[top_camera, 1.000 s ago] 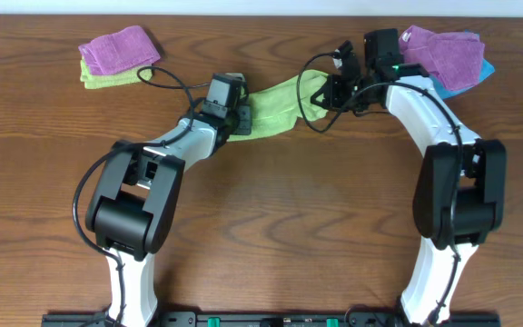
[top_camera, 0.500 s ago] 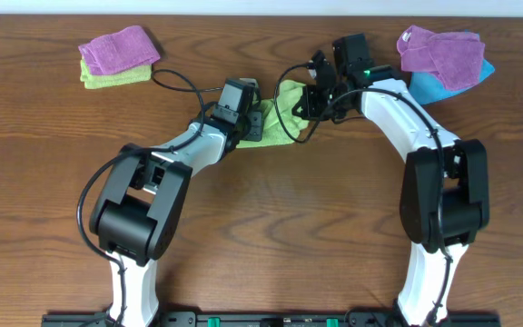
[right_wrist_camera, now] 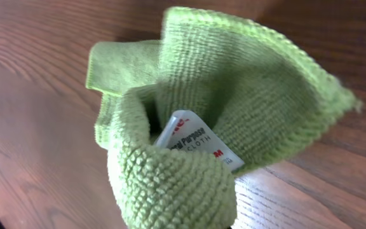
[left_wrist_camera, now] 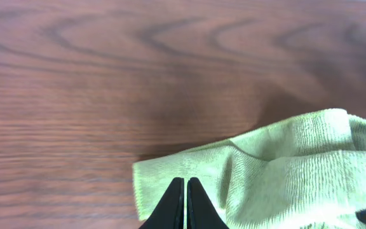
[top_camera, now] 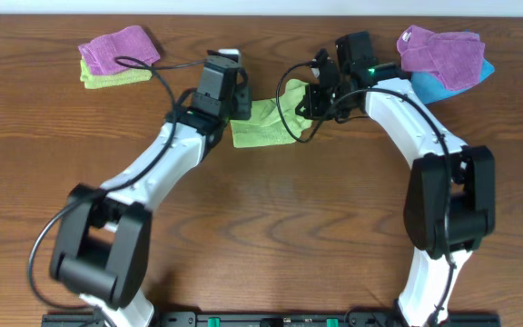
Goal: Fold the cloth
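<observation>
The lime-green cloth [top_camera: 263, 127] lies bunched and partly doubled over at the back middle of the table. My right gripper [top_camera: 309, 102] is shut on its right end and holds that end raised. In the right wrist view the cloth [right_wrist_camera: 259, 95] curls round and hides the fingers, and its white tag [right_wrist_camera: 199, 141] shows. My left gripper [top_camera: 240, 105] is shut, with its tips [left_wrist_camera: 185, 181] well above the cloth's left part [left_wrist_camera: 278, 172], which lies flat. I see nothing between its fingers.
A purple cloth [top_camera: 118, 47] lies on a dull yellow-green folded cloth [top_camera: 107, 78] at the back left. Another purple cloth [top_camera: 443, 53] lies on a blue one [top_camera: 436, 89] at the back right. Black cables loop near both wrists.
The two grippers came together, so the stretched cloth bunched up. The left arm then rose and drew back to the left, off the cloth. The right gripper kept its hold.
</observation>
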You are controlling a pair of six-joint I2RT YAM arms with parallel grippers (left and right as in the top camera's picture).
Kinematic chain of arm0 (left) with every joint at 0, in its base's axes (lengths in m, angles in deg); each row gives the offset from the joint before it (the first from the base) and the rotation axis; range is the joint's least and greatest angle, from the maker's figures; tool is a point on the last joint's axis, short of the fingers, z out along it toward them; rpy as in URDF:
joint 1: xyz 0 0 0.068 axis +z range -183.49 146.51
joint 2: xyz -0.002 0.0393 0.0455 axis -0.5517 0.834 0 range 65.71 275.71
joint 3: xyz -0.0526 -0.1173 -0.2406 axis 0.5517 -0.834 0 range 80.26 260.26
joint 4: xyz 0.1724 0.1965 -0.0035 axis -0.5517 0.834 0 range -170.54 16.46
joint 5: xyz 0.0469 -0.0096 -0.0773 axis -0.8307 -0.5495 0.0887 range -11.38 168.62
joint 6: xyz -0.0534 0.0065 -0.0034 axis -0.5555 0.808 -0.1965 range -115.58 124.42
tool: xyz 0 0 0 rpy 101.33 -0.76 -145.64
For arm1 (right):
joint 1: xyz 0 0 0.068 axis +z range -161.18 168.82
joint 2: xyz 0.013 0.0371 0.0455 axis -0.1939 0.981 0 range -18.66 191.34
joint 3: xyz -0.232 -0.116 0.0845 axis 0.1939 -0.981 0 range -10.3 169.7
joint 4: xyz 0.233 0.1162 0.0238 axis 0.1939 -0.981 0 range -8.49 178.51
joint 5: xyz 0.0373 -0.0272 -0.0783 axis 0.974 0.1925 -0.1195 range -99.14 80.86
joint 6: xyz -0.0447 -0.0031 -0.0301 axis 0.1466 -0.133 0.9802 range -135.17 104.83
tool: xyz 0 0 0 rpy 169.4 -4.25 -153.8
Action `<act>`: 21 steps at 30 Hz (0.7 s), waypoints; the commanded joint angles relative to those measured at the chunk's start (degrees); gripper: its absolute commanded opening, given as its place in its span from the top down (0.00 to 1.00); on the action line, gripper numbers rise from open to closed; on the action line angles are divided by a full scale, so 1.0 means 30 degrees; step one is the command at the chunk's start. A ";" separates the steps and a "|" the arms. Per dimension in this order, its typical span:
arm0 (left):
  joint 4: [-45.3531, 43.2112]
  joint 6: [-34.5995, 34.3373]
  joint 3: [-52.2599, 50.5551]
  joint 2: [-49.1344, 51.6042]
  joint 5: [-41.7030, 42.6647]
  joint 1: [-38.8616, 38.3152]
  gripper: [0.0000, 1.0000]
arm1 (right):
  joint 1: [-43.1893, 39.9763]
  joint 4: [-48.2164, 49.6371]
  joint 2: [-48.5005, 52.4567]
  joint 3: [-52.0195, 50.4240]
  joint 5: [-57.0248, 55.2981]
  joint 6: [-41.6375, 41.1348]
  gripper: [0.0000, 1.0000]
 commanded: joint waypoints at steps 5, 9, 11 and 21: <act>0.1749 -0.0168 -0.0160 -0.3752 -0.0831 0.1370 0.94 | 0.0590 -0.0051 -0.0976 0.0357 -0.0175 0.0211 0.99; 0.3483 -0.0168 -0.0160 -0.5960 -0.0554 0.2361 0.94 | 0.1384 0.0168 -0.0976 0.0357 -0.1246 0.0525 0.99; 0.4422 -0.0160 -0.0160 -0.6921 -0.0313 0.2688 0.94 | 0.1851 0.0160 -0.0896 0.0357 -0.2084 0.0699 0.98; 0.6834 -0.0153 -0.0168 -0.9661 0.0248 0.3002 0.94 | 0.3381 0.0714 0.0233 0.0350 -0.3621 0.0940 0.98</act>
